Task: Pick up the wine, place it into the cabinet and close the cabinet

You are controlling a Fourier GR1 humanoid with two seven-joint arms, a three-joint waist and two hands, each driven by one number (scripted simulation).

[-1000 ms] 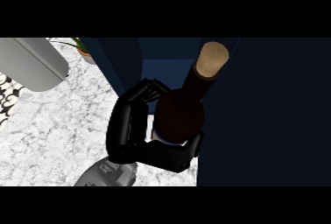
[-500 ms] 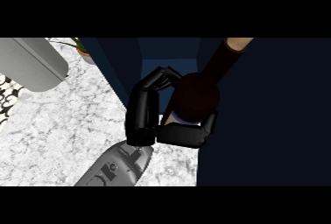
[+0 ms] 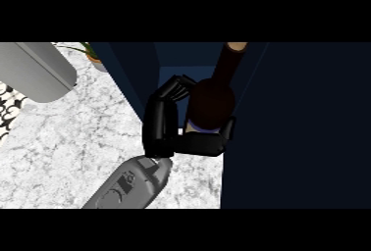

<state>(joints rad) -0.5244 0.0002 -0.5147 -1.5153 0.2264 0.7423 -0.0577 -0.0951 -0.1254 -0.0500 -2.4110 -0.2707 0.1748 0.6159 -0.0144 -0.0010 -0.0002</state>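
A dark wine bottle (image 3: pixel 214 98) with a tan top stands tilted in the opening of the dark blue cabinet (image 3: pixel 172 58). Its neck leans up and to the right. My left hand (image 3: pixel 161 122) is shut on the bottle from the left. The fingers (image 3: pixel 176 87) curl round its shoulder and the thumb (image 3: pixel 201 145) wraps across its lower part, hiding the base. A wide dark panel of the cabinet (image 3: pixel 304 122) fills the right side of the view. My right hand is out of view.
The white marbled counter (image 3: pixel 65 147) spreads to the left and below the hand. A large grey rounded object (image 3: pixel 33 68) lies at the upper left, with a small potted plant (image 3: pixel 92 55) behind it. A black-and-white patterned item (image 3: pixel 6 105) shows at the left edge.
My left hand has carried the bottle up and further into the cabinet opening. The bottle's neck now leans less to the right, and more of my forearm shows.
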